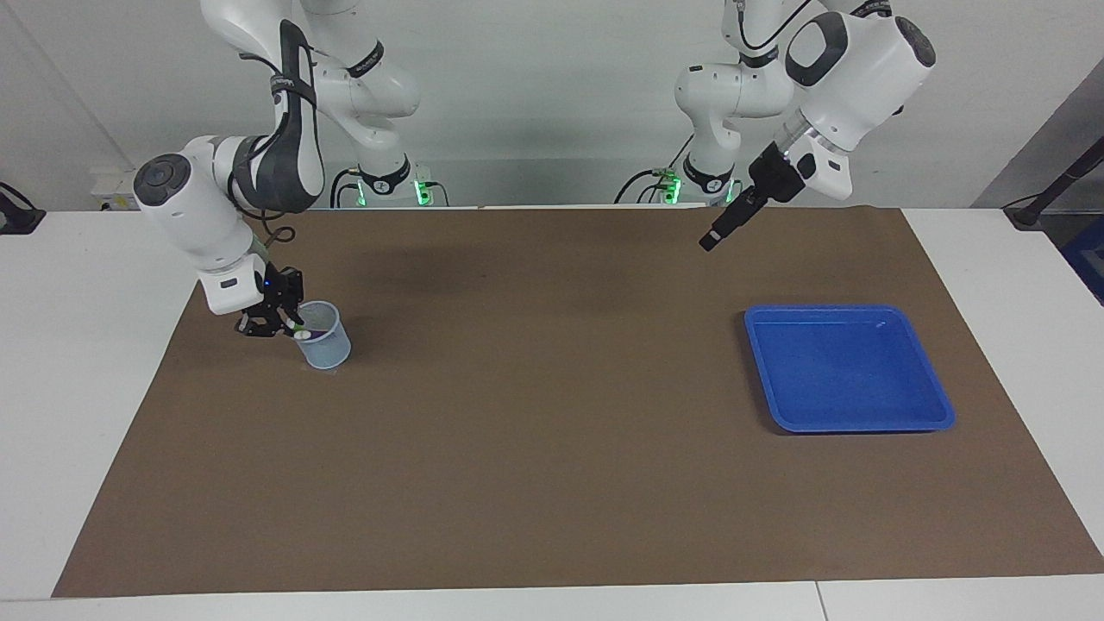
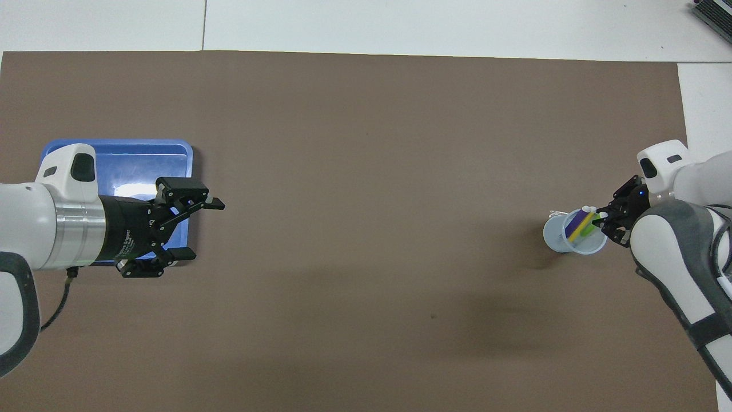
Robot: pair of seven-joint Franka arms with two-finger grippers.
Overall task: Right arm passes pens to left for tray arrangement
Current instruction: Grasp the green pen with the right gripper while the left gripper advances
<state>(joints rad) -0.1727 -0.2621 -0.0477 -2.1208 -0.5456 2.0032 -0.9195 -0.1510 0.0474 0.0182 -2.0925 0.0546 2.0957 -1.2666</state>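
A small pale-blue mesh cup (image 1: 328,348) (image 2: 556,241) stands toward the right arm's end of the table. The pens lean inside it: purple (image 2: 574,225), yellow (image 2: 580,226) and green (image 2: 588,228). My right gripper (image 1: 293,325) (image 2: 600,218) sits at the cup's rim with its fingertips closing on the green pen's pale top. The blue tray (image 1: 849,371) (image 2: 123,163) lies toward the left arm's end with nothing in it. My left gripper (image 1: 712,239) (image 2: 200,230) hangs open and high over the mat beside the tray, pointing toward the table's middle.
A brown mat (image 1: 552,466) covers most of the white table. Both arm bases stand at the robots' edge. Nothing else lies on the mat between the cup and the tray.
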